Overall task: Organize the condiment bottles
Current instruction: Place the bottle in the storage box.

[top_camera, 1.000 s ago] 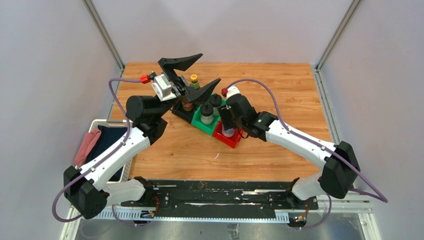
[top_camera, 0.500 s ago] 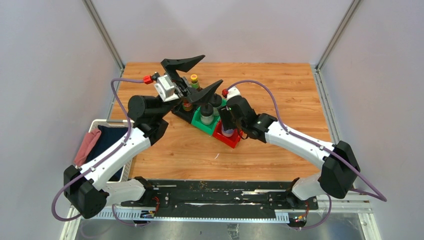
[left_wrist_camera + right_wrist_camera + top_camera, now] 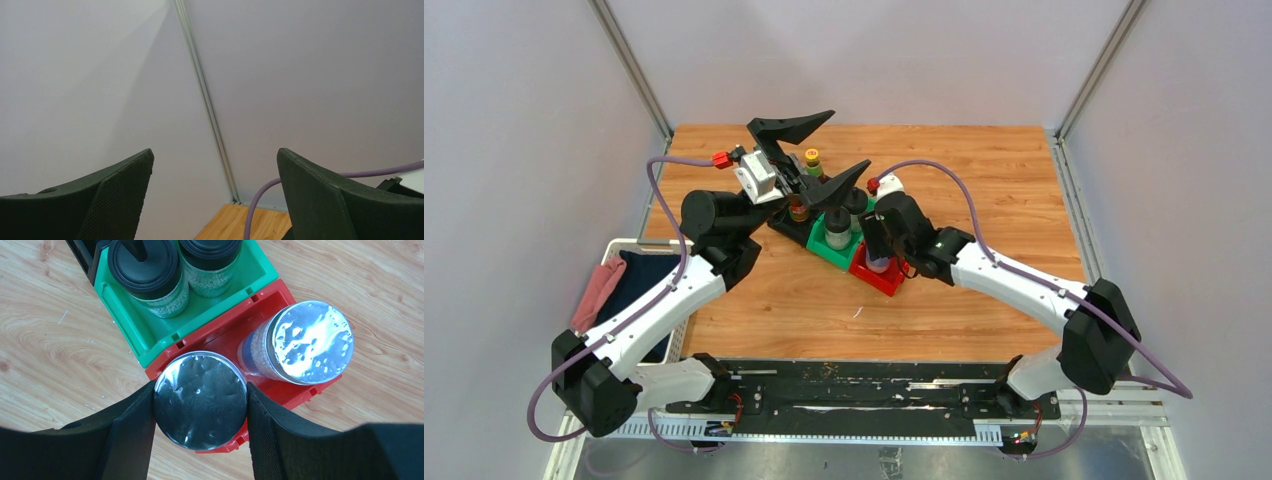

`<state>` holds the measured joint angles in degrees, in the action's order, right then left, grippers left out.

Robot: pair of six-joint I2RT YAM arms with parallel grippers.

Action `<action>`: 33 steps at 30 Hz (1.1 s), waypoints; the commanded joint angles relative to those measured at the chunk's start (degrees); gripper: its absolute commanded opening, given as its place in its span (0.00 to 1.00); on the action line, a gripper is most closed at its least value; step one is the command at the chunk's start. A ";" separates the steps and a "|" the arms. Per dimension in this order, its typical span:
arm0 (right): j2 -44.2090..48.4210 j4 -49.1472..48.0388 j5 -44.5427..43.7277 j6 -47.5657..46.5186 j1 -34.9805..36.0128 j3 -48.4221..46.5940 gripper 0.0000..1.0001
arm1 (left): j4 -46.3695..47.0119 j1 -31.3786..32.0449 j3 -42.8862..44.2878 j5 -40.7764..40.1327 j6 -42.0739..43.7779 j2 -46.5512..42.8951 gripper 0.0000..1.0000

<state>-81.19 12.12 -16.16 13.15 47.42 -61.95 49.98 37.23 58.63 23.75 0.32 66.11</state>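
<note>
Right pincer (image 3: 200,388) clasps one silver-lidded shaker (image 3: 200,401) (standing in the red bin (image 3: 220,334)).

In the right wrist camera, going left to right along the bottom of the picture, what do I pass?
One finger of the right gripper → the silver-lidded shaker it clamps → its other finger.

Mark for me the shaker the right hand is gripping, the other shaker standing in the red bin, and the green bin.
gripped shaker (image 3: 200,399): right wrist view, centre of its silver lid.
second shaker (image 3: 308,342): right wrist view, centre of its silver lid.
green bin (image 3: 150,335): right wrist view, bare inner wall.
</note>
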 commanded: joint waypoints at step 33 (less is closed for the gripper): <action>-3.09 -2.17 -1.53 1.81 -1.98 0.35 0.22 | 0.30 0.30 0.59 -0.20 0.04 0.78 1.00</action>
<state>-83.55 11.46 -16.21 14.00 46.15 -61.28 49.98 37.23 58.63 23.75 0.45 66.61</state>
